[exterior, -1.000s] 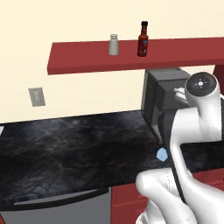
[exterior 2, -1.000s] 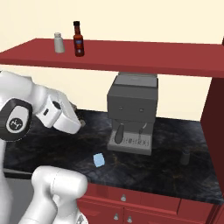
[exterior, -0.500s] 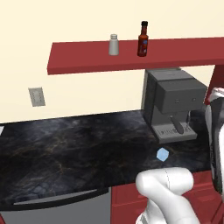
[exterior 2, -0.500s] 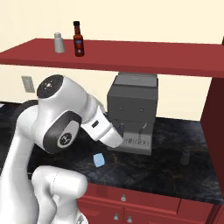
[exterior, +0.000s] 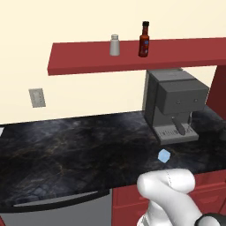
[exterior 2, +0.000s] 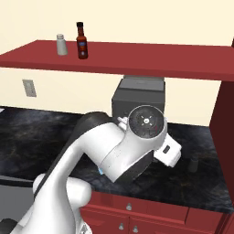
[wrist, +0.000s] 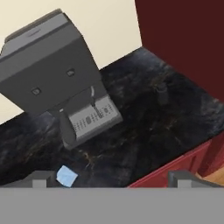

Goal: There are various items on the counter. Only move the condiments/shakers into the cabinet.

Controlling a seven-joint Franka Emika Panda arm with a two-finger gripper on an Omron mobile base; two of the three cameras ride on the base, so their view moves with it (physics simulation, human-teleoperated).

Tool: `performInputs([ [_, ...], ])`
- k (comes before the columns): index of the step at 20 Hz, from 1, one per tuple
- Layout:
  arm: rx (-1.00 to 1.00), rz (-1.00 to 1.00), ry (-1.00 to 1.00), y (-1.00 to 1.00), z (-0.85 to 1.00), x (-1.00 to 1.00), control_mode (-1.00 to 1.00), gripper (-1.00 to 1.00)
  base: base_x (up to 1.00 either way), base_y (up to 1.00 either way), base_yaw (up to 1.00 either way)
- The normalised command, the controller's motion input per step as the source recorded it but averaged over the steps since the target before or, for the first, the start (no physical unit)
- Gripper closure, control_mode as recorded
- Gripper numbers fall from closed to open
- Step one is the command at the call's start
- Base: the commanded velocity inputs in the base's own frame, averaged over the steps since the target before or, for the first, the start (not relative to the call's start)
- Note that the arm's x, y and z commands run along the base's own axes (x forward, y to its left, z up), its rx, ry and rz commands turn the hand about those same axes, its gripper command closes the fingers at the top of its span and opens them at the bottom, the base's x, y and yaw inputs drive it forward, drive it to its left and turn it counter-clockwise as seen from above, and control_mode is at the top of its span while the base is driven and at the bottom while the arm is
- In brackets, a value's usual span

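Observation:
On top of the dark red cabinet (exterior: 132, 55) (exterior 2: 137, 57) stand the whitish-grey shaker (exterior: 114, 45) (exterior 2: 61, 45) and the slim red sauce bottle (exterior: 144, 39) (exterior 2: 82, 41). The black shaker (exterior 2: 194, 163) (wrist: 162, 94) stands upright on the black counter (exterior: 66, 150) (wrist: 144, 131), right of the coffee machine. A light-blue block (exterior: 164, 155) (wrist: 66, 176) lies in front of the machine. My gripper (wrist: 111, 180) is open and empty, well above the counter, looking down at the machine, with the black shaker ahead and to the right.
The big grey coffee machine (exterior: 174, 106) (wrist: 52, 65) stands at the back of the counter. A tall dark red side panel (exterior 2: 226, 132) (wrist: 183, 39) walls off the counter's right end. Red lower cupboards (exterior 2: 151, 217) run under the front edge. A wall outlet (exterior: 37, 97) is at the left.
The arm has swung to the right, across the front of the coffee machine, and now hides the blue block in the right base view. The jaws stayed open. Nothing on counter or cabinet moved.

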Motion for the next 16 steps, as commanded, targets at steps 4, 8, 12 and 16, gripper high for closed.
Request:
performInputs([
  [4,-0.06,0.10,0.05,-0.07,-0.41,0.12,-1.00,-1.00,0.00,0.00,0.00],
  [8,-0.18,-0.08,0.34,0.03,-0.65,0.32,-1.00,-1.00,0.00,0.00,0.00],
  [12,-0.07,-0.06,0.34,0.01,-0.38,0.47,-1.00,-1.00,0.00,0.00,0.00],
  [16,-0.01,0.00,0.04,-0.08,-0.16,0.16,-1.00,-1.00,0.00,0.00,0.00],
])
